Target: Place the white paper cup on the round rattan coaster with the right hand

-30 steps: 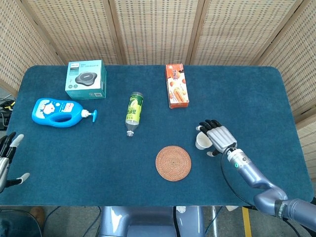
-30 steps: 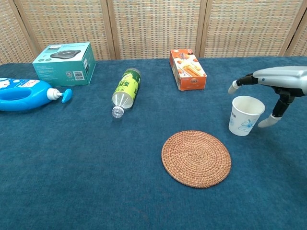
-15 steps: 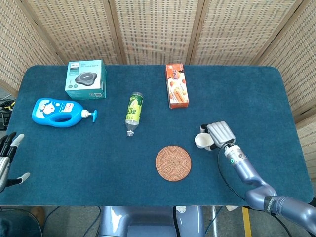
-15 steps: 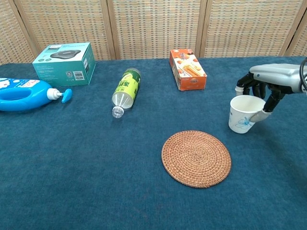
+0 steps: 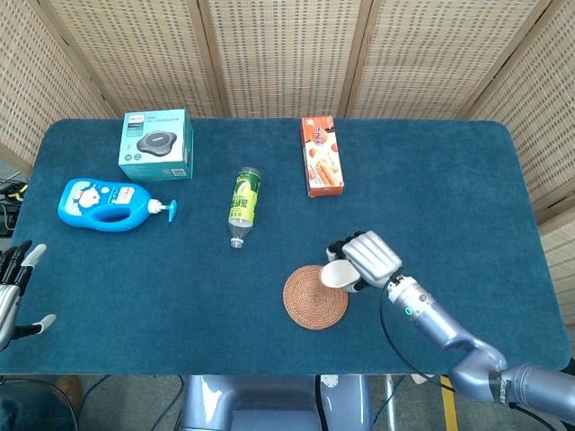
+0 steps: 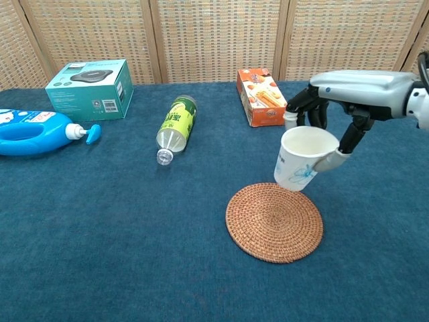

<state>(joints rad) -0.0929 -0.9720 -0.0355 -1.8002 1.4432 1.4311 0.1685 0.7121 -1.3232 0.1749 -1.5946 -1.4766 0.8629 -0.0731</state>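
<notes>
A: Logging item 1: white paper cup (image 6: pixel 300 159), held by right hand (image 6: pixel 335 107), fingers wrapped round its upper wall from behind, thumb at the rim's right side. Cup is aloft, tilted slightly, base over the 1 o'clock edge of the round rattan coaster (image 6: pixel 274 221).

B: Step?

A: Carry phase, approx. mid-task; cup not yet set down. Next move, by my reckoning: shift a bit toward the coaster's centre, level the cup, lower, then release.

B: Left hand (image 5: pixel 13 287)?

A: Idle at the table's 8 o'clock edge, fingers apart, holding nothing.

B: Other stock?

A: Blue dispenser bottle (image 5: pixel 106 203), teal box (image 5: pixel 156 145), green bottle (image 5: pixel 243 206) lying flat, snack box (image 5: pixel 322 155). All well apart from the coaster.
</notes>
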